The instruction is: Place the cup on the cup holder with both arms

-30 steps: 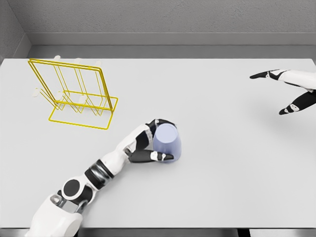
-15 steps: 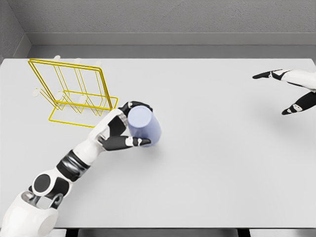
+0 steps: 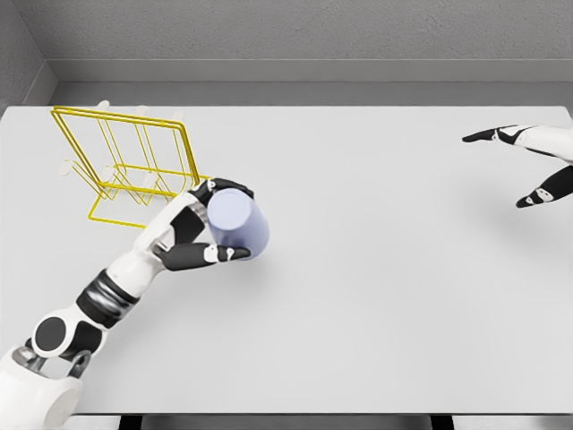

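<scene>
The left hand (image 3: 199, 235) grips the pale blue cup (image 3: 238, 223), its fingers (image 3: 226, 254) curled round the cup's side with the thumb below and the others over the top edge. The cup is tilted, its flat closed end turned up toward the camera, and it appears to be carried just above the desk (image 3: 376, 287), right beside the near corner of the yellow wire cup holder (image 3: 134, 166).

To do this step well, the hand should probably keep its firm wrap and bring the cup up and over the rack's base frame rather than into it, since the thin wires stand close to the knuckles and a bump could shove the light holder across the desk. Turning the cup so its opening lines up with a slot or peg before lowering seems wise; which way the mouth faces is hard to tell here.

The right hand (image 3: 528, 166) hangs far off at the right edge, fingers spread and holding nothing, well apart from the cup.

The desk is a plain pale grey slab, smooth and matte. Behind it runs a grey ledge and a rough grey wall (image 3: 295, 31), with a second wall at the left corner.
</scene>
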